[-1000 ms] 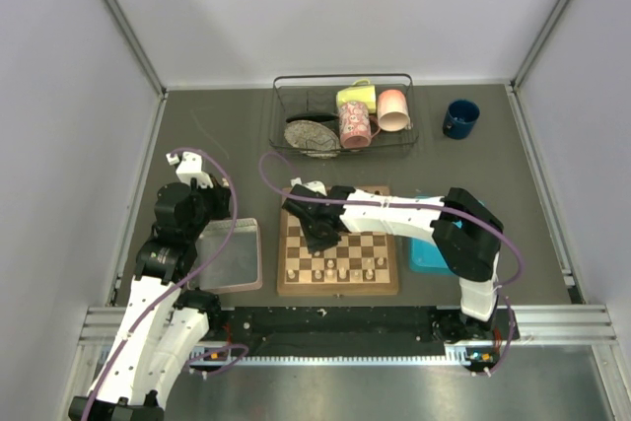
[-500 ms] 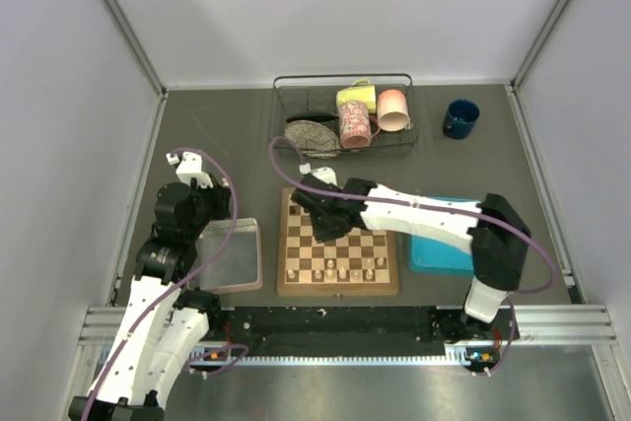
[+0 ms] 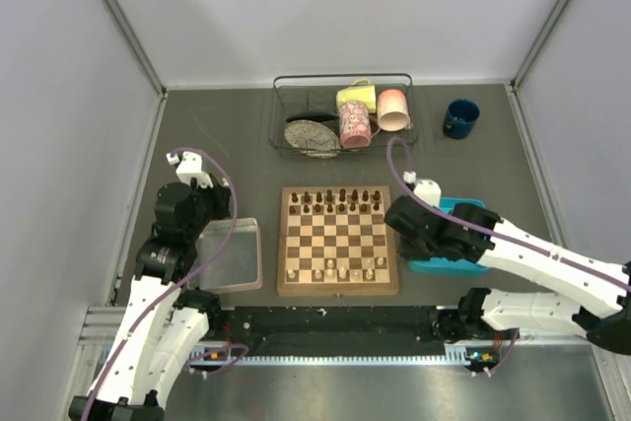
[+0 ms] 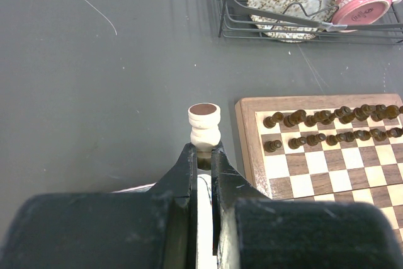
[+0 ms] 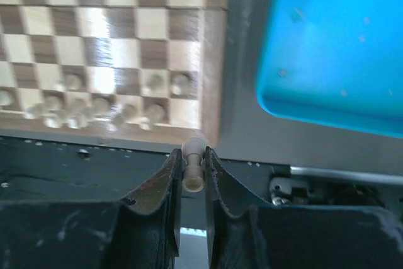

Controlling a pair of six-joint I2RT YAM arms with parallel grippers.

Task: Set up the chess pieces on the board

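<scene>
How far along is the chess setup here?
Done: dark pieces appear to fill the board's two far rows. In hand: the left hand grips a pale rook-like piece, the right hand a slim pale piece. Left: the pale pieces on the near rows show gaps, so these two and probably more must be placed.

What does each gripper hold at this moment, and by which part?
The left gripper pinches a cream piece by its narrower end; the wide, brown-faced end sticks out free. The right gripper pinches a pale piece around its middle.
</scene>
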